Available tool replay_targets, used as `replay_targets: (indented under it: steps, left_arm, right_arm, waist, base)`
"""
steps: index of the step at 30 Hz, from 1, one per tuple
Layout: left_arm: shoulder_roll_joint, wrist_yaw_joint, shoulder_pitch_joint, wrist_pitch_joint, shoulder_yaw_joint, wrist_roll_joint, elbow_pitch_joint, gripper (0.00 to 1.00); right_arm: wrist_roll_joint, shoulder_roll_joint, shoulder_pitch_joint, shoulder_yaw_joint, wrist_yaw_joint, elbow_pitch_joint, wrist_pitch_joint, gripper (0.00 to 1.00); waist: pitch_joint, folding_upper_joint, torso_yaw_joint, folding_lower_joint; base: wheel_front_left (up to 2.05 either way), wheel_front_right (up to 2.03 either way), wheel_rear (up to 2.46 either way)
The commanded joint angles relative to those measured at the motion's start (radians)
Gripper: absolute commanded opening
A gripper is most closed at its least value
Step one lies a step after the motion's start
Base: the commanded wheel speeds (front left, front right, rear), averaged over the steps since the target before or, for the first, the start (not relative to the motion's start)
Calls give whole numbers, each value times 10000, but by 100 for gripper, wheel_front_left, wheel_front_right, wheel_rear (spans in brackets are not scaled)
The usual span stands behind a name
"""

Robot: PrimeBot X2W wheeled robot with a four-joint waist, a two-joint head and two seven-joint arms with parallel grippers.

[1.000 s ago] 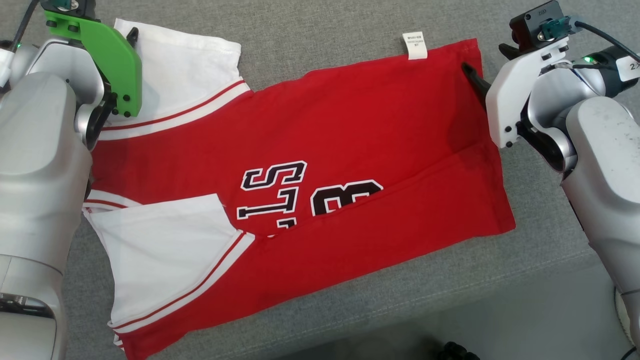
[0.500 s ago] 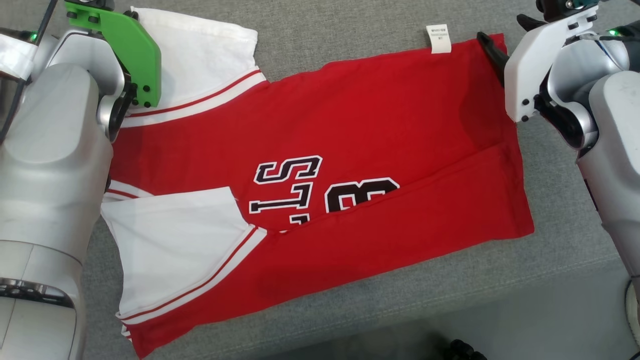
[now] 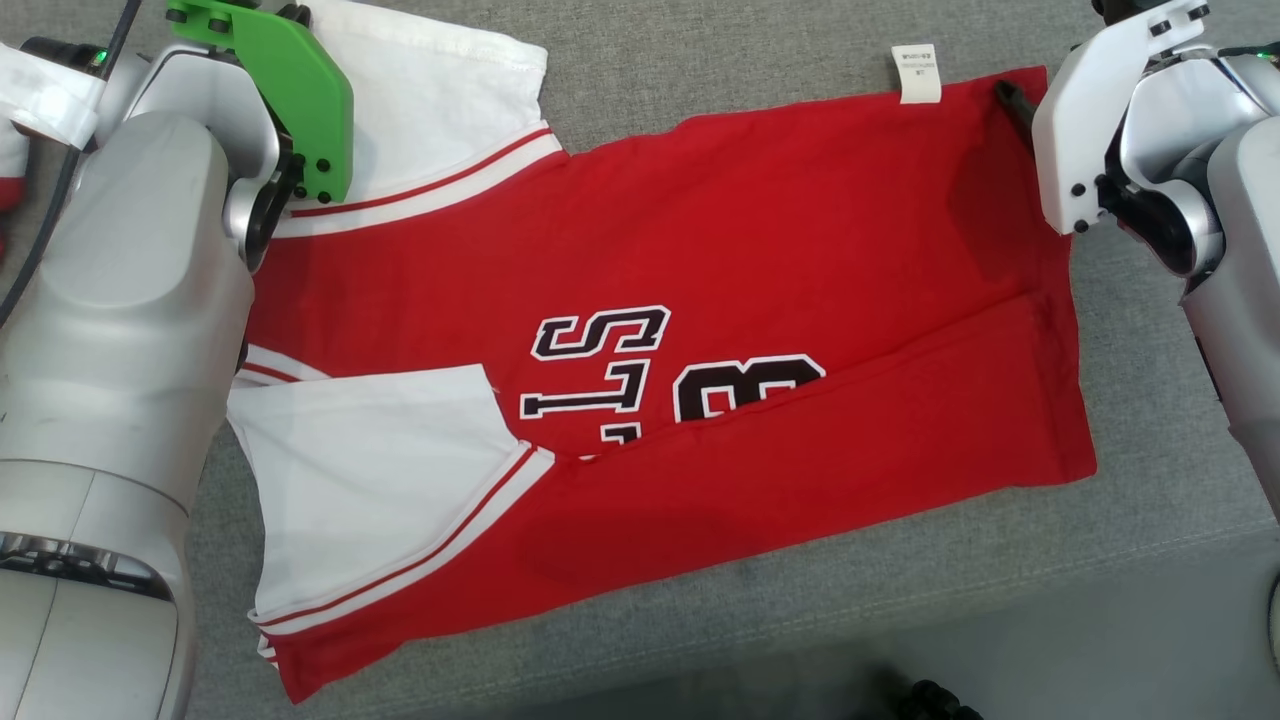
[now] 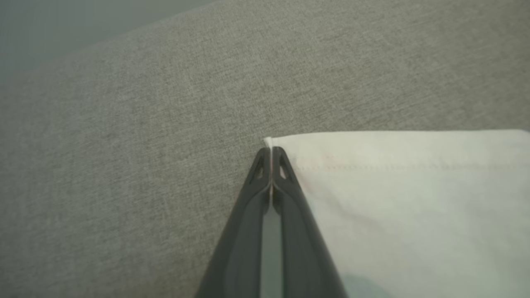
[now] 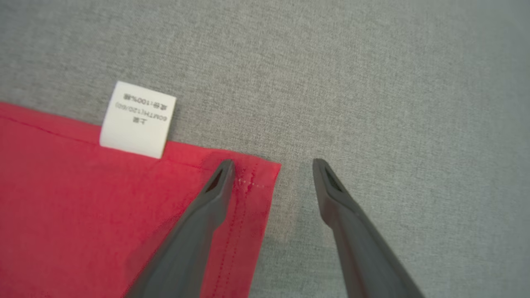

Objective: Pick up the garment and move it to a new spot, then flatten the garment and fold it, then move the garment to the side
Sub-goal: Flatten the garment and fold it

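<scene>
1. The jersey (image 3: 760,250) lay flat across the couch (image 3: 700,60), its sleeves toward the left and its hem toward the right.
2. Its near long side sat close to the couch's front edge and was folded over the body, covering the lower part of the black lettering (image 3: 600,370) and the number (image 3: 750,385).
3. The far sleeve (image 3: 430,90) was white with red stripes. The near sleeve (image 3: 370,480) lay spread by the left forearm.
4. The left gripper (image 4: 271,151) was clenched on the far sleeve's outer corner (image 4: 414,198), with a sliver of white cloth showing between its tips.
5. In the head view a green plate (image 3: 290,90) on that wrist hid most of its fingers.
6. The right gripper (image 5: 273,163) was released, its jaws wide apart over the far right corner of the hem.
7. One finger (image 5: 215,186) stood over the red corner and the other (image 5: 331,186) over bare couch just beside it. Whether either touched down could not be told.
8. A white label (image 5: 138,119) stuck out from the jersey's far edge, near the right gripper and apart from it.
9. In the head view one dark finger (image 3: 1010,100) showed beside a white plate (image 3: 1085,110) on the right wrist.
</scene>
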Motion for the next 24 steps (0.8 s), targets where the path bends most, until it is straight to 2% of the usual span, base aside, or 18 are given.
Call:
replay_targets:
  steps: [1,2,3,5,7,9,12,19,24]
  left_arm:
    - [-89,-80,108,63,-93,-8,190,0]
    - [-90,-89,82,43,-105,-27,228,0]
    - [-99,-96,63,18,-127,-37,268,0]
    - [-141,-96,31,2,-161,-67,338,0]
    - [-191,-111,25,-39,-188,-73,403,0]
    - [-206,-120,9,-93,-211,-113,460,0]
    - [-216,-119,-32,-206,-219,-161,539,0]
    - [-209,265,-231,-1095,30,-319,425,0]
    - [-207,685,-107,-2380,355,-510,125,0]
  right_arm:
    - [74,-9,32,11,-14,46,74,93]
    - [112,9,54,5,-14,70,155,90]
    - [140,35,82,-10,-13,96,225,73]
    - [195,54,130,-67,-13,118,376,50]
    - [243,61,212,-80,-14,86,490,33]
    - [278,56,285,-101,-14,28,506,0]
    - [299,43,370,-93,-13,-38,463,0]
    - [350,-99,422,-300,-13,-284,-60,0]
    - [382,-282,693,-646,-14,-504,-553,0]
  waist:
    - [15,0,11,0]
    - [28,0,17,0]
    - [39,0,25,0]
    - [61,0,46,0]
    - [62,0,68,0]
    - [59,0,84,0]
    - [43,0,113,0]
    - [-55,0,328,0]
    - [-262,0,635,0]
  base:
    - [0,0,0]
    - [0,0,0]
    - [0,0,0]
    - [0,0,0]
    - [0,0,0]
    - [0,0,0]
    - [0,0,0]
    - [0,0,0]
    - [0,0,0]
